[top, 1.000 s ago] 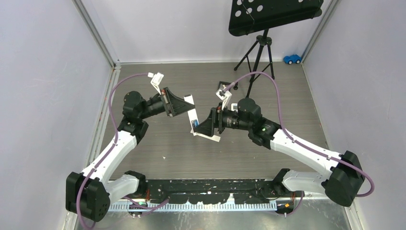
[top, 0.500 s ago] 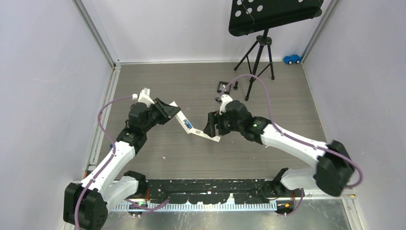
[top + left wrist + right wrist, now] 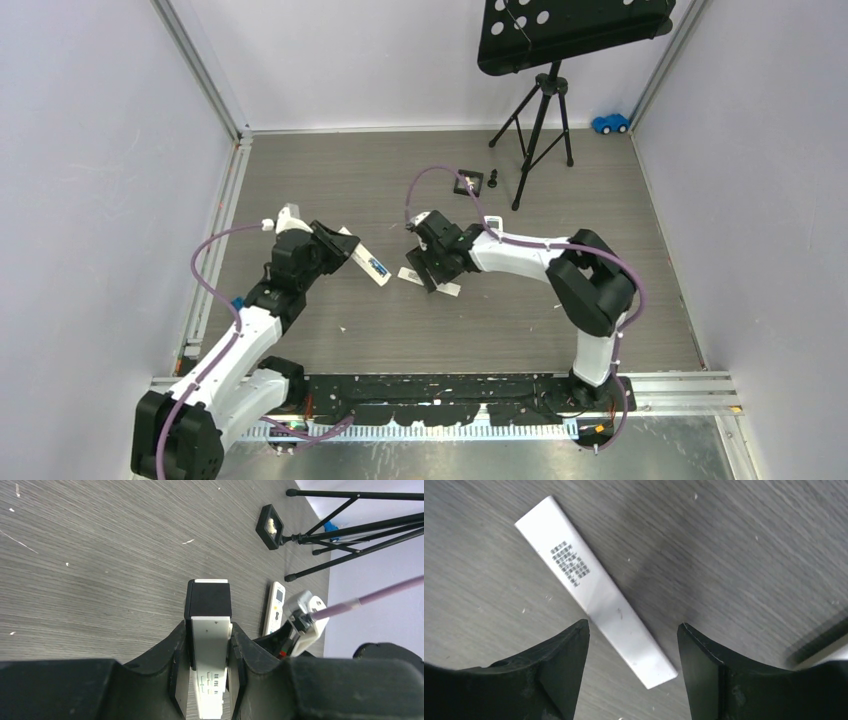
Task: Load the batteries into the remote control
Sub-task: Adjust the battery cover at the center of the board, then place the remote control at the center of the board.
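- Clamping white plastic bar-shaped remote control by one end, left gripper risks twist-out.
- Empty, wide-open right gripper hovers over thin white printed panel; pinch may skid.

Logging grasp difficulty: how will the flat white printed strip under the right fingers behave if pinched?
The flat white printed strip lies flush on the grey wood-grain table, so it probably skids. It looks thin, likely light and stiff. Lying diagonally under the open right gripper, it may spin when pinched.
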Robot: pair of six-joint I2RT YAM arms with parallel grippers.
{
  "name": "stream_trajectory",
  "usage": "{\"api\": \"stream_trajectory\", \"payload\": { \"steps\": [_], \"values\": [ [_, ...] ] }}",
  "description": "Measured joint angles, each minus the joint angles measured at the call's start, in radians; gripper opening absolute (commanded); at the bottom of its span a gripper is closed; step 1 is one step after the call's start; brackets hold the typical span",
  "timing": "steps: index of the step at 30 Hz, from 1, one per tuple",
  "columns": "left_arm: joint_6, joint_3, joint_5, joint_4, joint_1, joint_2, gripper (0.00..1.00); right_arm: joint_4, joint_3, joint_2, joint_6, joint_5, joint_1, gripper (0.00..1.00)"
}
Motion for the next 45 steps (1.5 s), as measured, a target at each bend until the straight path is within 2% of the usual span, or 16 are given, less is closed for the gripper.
{"api": "stream_trajectory", "payload": {
  "steps": [3,9,16,18,23,25,28,31,35,42,45],
  "values": [
    [0.003,-0.026,0.019,0.034,0.002,0.003,0.0,-0.023,0.045,0.055,-0.027,0.019,0.001,0.58],
    [0.009,-0.051,0.107,0.122,0.002,0.06,0.0,-0.053,0.054,0.06,0.002,0.032,-0.01,0.44],
    [-0.014,-0.053,0.204,0.269,-0.014,0.216,0.0,-0.085,0.021,0.032,0.154,0.104,-0.071,0.39],
    [-0.033,-0.059,0.214,0.313,-0.033,0.262,0.0,-0.107,0.003,0.014,0.195,0.138,-0.081,0.42],
    [-0.098,-0.077,0.217,0.421,-0.103,0.369,0.0,-0.17,-0.061,-0.054,0.269,0.191,-0.093,0.62],
    [-0.119,-0.08,0.216,0.457,-0.124,0.404,0.0,-0.176,-0.097,-0.101,0.264,0.175,-0.092,0.69],
    [-0.145,-0.08,0.216,0.503,-0.139,0.445,0.0,-0.14,-0.154,-0.231,0.235,0.091,-0.079,0.73],
    [-0.163,-0.08,0.217,0.536,-0.144,0.468,0.0,-0.049,-0.192,-0.37,0.209,-0.043,-0.061,0.76],
    [-0.171,-0.08,0.218,0.564,-0.144,0.469,0.0,0.078,-0.209,-0.453,0.2,-0.171,-0.036,0.78],
    [-0.191,-0.08,0.248,0.572,-0.144,0.465,0.0,0.161,-0.185,-0.36,0.193,-0.213,0.002,0.77],
    [-0.2,-0.08,0.26,0.565,-0.144,0.449,0.0,0.164,-0.156,-0.29,0.185,-0.216,0.006,0.72]
  ]
}}
